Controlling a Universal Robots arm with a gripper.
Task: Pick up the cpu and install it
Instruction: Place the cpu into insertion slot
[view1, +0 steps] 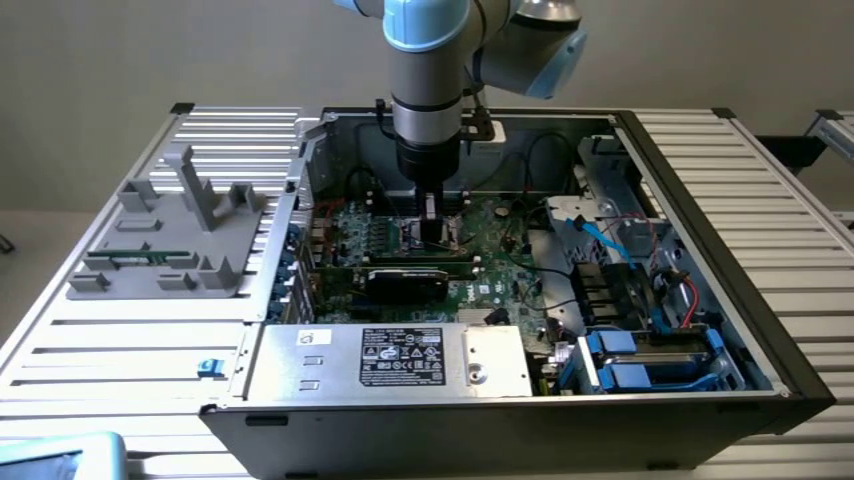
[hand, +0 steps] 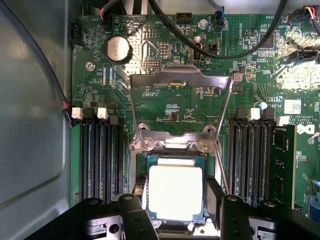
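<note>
Claw (hand: 177, 200) clenched on the cpu (hand: 175, 192): one dark finger (hand: 214, 197) against each of two opposite edges, shiny top facing the wrist camera. Chip sits low over the socket (hand: 175, 155), edges looking parallel to the frame; cannot tell whether it is fully seated or a hair above. Just beyond, hinged bracket (hand: 180, 76) is swung open, clear of the chip. Memory slots (hand: 100, 150) flank the socket on both sides; coin battery (hand: 117, 48) and black cables (hand: 215, 50) lie farther back. In the exterior view, silver box (view1: 387, 355) lies nearest, then the claw (view1: 434, 232) down on the green board inside the open case (view1: 707, 250), arm (view1: 427, 90) rising above. Judgement: pickup done, placing step in hand. The setting-down calls for keeping the chip square and level to the socket, with no sideways drag on release.
</note>
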